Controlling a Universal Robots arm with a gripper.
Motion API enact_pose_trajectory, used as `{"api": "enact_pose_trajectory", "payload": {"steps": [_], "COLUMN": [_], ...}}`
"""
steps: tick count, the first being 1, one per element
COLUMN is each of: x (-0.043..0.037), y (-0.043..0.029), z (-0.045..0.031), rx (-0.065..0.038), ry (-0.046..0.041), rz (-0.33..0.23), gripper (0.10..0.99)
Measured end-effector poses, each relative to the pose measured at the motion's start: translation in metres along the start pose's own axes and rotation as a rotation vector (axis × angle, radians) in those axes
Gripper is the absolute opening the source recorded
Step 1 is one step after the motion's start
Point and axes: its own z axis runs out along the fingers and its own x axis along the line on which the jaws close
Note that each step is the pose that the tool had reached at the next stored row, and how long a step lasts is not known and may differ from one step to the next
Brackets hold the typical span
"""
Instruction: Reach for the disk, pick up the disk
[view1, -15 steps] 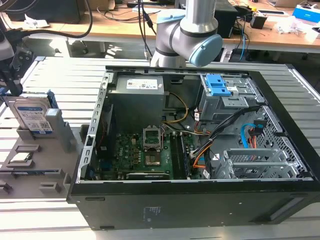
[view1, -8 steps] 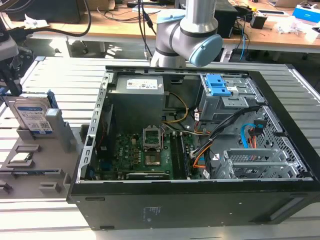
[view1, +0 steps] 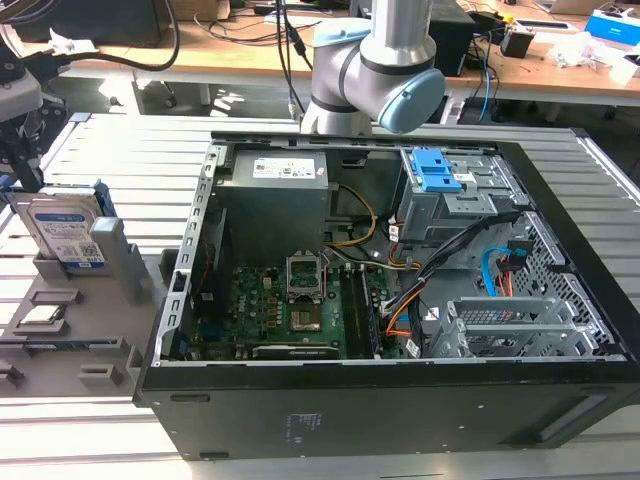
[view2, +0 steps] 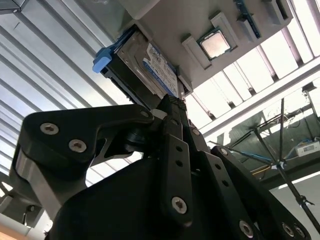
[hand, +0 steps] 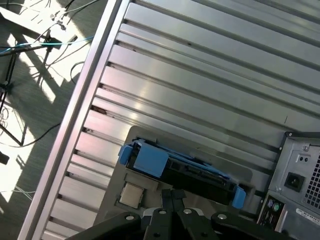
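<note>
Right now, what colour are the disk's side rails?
Blue rails on the disk, clearest in the first wrist view.

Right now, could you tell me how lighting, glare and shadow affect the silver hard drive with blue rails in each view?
Exterior view: the flat silver hard drive with blue rails is evenly lit, while the open black computer case is darker inside. Second wrist view: the ribbed metal table glares white in places, and the black end effector is a dark silhouette. First wrist view: sun glare streaks that table.
</note>
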Motion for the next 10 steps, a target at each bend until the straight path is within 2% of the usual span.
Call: {"api": "enact_pose_trajectory", "payload": {"steps": [10], "x": [0.0000], "y": [0.0000], "z": [0.0000], "rx": [0.000], "ry": [0.0026], "rz": [-0.068], "gripper": [0.106]}}
